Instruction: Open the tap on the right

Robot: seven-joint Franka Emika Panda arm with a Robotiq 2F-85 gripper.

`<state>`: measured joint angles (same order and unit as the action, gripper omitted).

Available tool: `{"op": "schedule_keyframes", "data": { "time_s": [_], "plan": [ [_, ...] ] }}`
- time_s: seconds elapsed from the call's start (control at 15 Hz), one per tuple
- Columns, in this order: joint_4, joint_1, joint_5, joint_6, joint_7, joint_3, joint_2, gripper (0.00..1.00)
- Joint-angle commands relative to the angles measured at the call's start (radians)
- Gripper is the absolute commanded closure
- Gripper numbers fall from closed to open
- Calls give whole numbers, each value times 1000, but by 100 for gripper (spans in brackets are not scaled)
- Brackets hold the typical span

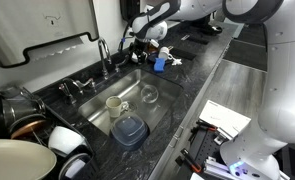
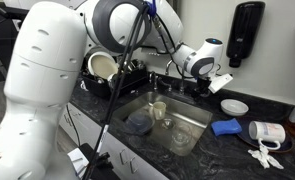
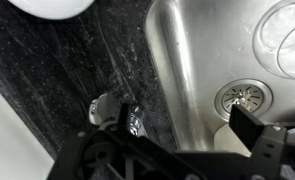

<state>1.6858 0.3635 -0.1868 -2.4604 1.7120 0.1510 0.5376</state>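
Observation:
The tap [image 1: 103, 52] is a slim chrome gooseneck at the back rim of the steel sink [image 1: 159, 84]. Its low chrome handles [image 1: 84, 86] stand along the rim. My gripper [image 1: 134, 46] hangs just to the right of the spout, above the counter edge. It also shows in an exterior view [image 2: 202, 88] at the far rim of the sink. In the wrist view my gripper [image 3: 187, 124] is open. A small chrome handle [image 3: 105, 108] sits on the black counter beside one fingertip. The other finger is over the basin near the drain [image 3: 245, 97]. The spout is out of the wrist view.
The sink holds a cup [image 1: 114, 103], a glass [image 1: 149, 95] and a blue container [image 1: 130, 130]. A blue object [image 1: 159, 66] lies on the counter near the gripper. Bowls and pots [image 1: 22, 130] are stacked beside the sink. A white bowl [image 2: 234, 106] is on the counter.

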Motion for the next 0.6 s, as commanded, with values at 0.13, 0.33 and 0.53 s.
{"op": "schedule_keyframes", "data": {
  "time_s": [0.13,0.33,0.53],
  "plan": [
    [-13,-81,60,-154,-49,-73,-5,0],
    [-50,-110,117,-194,-104,-104,32,0],
    [-94,-112,149,-178,-141,-107,77,0]
  ]
}}
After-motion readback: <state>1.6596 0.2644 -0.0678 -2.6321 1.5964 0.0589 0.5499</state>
